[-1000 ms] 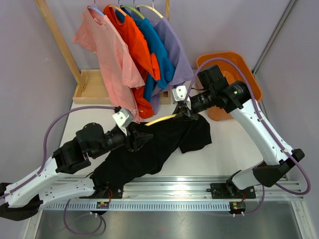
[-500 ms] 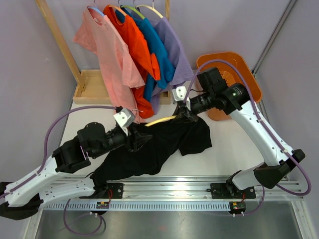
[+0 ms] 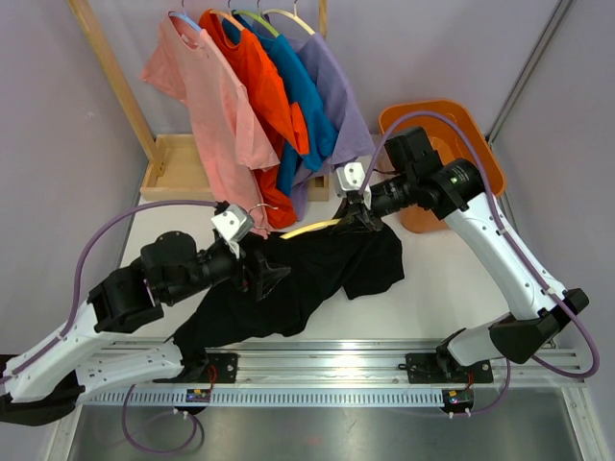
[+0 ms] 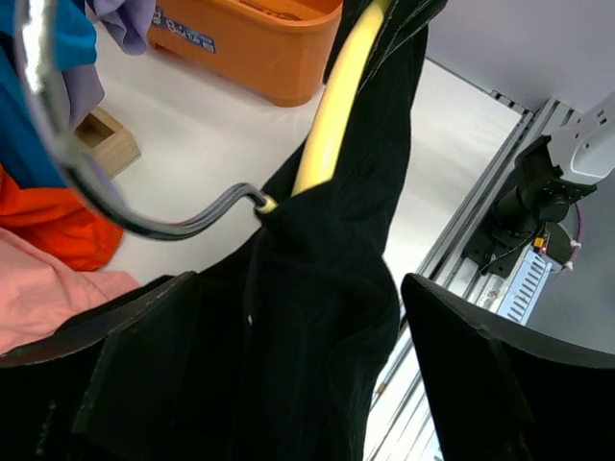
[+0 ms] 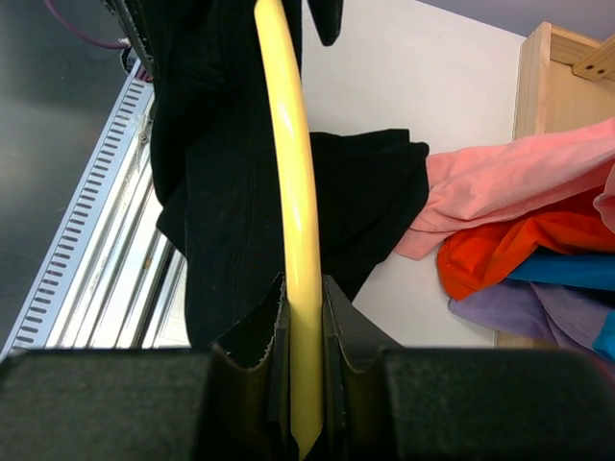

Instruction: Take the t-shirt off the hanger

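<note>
Top external shows the black t-shirt [image 3: 307,279] held up above the bench [image 3: 442,288] between my left gripper [image 3: 264,272] and right gripper [image 3: 357,219], not yet off its yellow hanger [image 3: 309,230]. Left wrist: that gripper gapes wide and holds nothing, with the collar just ahead of it. Right wrist: jaws clamped on the hanger arm, shirt draped beyond, so I judge the stripping itself is all left to do.

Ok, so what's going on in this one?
Two arms are working a black t-shirt off a yellow hanger held up above the table. The right arm's fingers are shut on one end of the hanger, whose arm shows partly bare. The left arm's fingers stand wide open on either side of the fabric near the metal hook, gripping nothing. The shirt is not yet off.
</note>
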Action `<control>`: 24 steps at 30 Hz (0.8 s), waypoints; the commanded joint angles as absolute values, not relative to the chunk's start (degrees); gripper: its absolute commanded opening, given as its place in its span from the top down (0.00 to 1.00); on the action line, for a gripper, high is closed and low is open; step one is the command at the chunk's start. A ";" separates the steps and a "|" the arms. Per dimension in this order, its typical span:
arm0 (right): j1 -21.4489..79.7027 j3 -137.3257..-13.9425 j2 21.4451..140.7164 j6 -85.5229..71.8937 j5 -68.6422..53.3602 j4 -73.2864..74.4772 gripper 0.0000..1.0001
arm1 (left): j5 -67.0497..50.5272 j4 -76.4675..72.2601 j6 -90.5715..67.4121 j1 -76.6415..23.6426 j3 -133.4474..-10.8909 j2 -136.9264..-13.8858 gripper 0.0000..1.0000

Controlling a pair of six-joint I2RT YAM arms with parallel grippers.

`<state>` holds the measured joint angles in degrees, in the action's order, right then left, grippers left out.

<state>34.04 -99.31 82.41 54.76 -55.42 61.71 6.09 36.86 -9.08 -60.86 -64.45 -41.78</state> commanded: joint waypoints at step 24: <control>32.96 -97.65 79.01 61.00 -61.79 62.67 1.00 | -21.71 32.26 -13.53 -48.16 -65.40 -47.99 1.00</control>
